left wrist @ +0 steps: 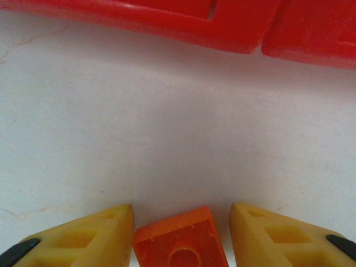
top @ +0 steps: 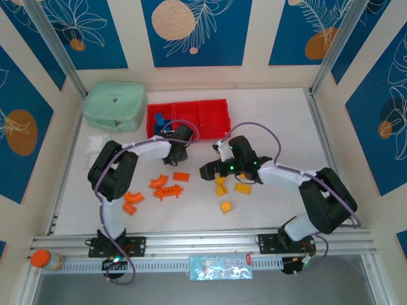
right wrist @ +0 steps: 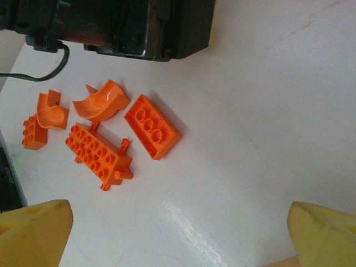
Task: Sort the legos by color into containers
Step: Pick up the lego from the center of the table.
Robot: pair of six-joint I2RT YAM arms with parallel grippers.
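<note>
The left gripper was closing on an orange brick just before the red containers, so next it needed lifting over the wall into a bin without blue bricks; the right gripper hung spread, empty.

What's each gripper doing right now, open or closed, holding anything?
Left gripper: still closing on an orange brick.
Right gripper: open, holding nothing.
</note>
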